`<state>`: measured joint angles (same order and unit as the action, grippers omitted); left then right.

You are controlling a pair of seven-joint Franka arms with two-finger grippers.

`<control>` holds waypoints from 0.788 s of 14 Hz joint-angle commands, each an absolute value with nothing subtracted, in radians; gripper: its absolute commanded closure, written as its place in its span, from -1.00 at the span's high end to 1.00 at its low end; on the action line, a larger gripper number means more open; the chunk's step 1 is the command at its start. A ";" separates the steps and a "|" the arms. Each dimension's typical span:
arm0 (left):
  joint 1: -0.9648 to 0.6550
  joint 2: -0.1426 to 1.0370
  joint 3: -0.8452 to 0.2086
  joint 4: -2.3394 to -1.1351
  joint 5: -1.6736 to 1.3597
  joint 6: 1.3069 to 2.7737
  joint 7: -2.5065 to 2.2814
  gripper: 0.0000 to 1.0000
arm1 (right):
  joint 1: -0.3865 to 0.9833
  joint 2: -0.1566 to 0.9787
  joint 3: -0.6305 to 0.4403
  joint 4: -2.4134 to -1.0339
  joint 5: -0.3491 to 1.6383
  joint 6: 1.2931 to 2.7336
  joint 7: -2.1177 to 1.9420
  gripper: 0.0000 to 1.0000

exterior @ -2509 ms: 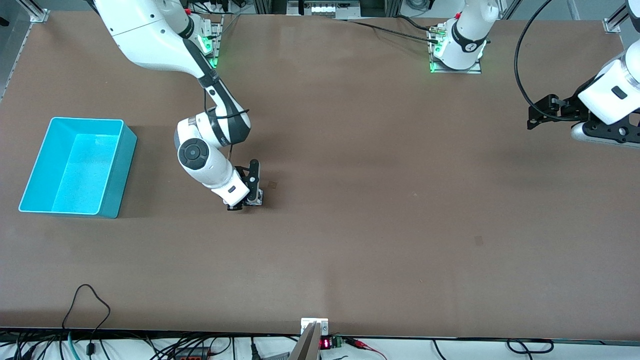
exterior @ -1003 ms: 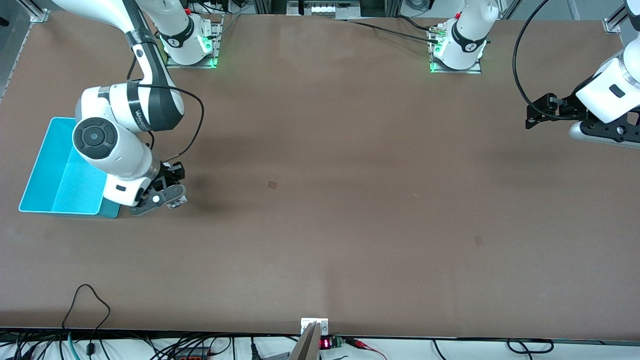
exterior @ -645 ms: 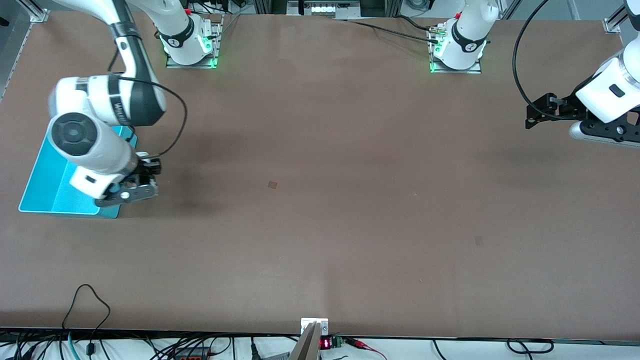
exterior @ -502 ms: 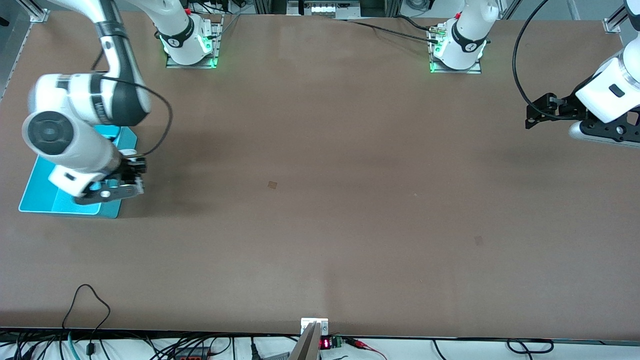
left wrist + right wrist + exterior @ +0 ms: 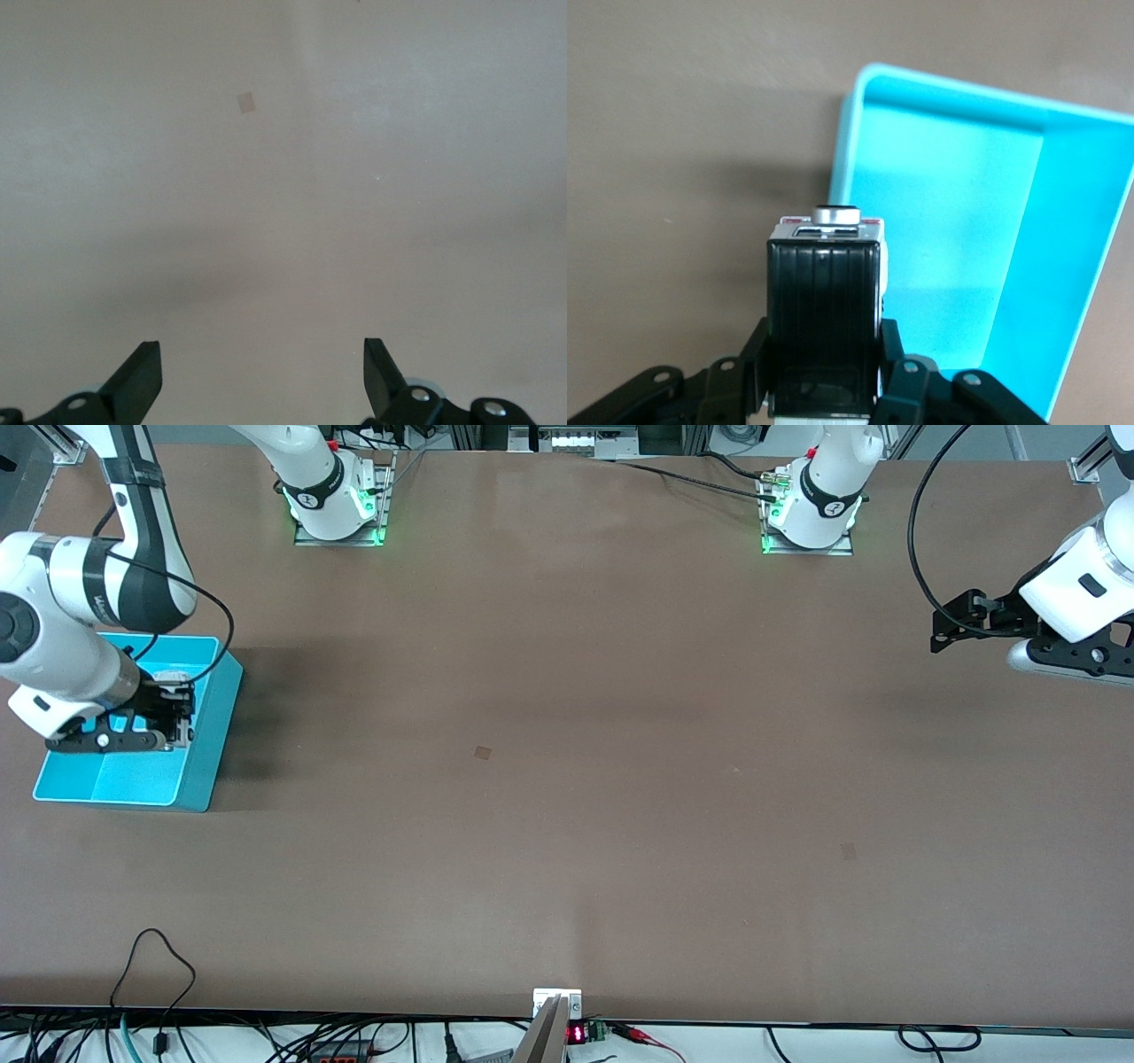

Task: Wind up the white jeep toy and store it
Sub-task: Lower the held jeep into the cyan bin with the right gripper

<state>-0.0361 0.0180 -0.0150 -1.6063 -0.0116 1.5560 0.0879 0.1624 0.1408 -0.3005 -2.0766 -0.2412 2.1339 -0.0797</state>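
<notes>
The right gripper (image 5: 168, 722) has swung over the turquoise bin (image 5: 205, 757), jaws clamped on the white jeep toy (image 5: 824, 310); left gripper (image 5: 261, 381) waits, jaws apart.

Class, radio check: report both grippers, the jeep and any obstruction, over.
Right gripper shut on white jeep toy, over turquoise bin. Left gripper open, waiting at the left arm's end of the table. Nothing in the way.

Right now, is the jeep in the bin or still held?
Held. The right end effector is shut on the white jeep toy, over the turquoise bin, not yet released. The left end effector waits open.
</notes>
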 commanded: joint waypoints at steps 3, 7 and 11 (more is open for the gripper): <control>-0.038 0.008 -0.015 -1.597 -0.005 1.528 0.078 1.00 | 0.010 0.072 -0.288 -2.230 -0.262 2.305 -0.188 -1.00; -0.038 0.008 -0.015 -1.597 -0.006 1.528 0.078 1.00 | -0.050 0.100 -0.288 -2.325 -0.261 2.456 -0.190 -1.00; -0.040 0.008 -0.017 -1.595 -0.005 1.529 0.078 1.00 | -0.103 0.164 -0.287 -2.335 -0.261 2.539 -0.221 -1.00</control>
<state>-0.0360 0.0180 -0.0150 -1.6057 -0.0116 1.5470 0.0878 -0.0618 0.1484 -0.3021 -2.3285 -0.2442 2.4958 -0.1990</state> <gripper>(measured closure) 0.000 0.493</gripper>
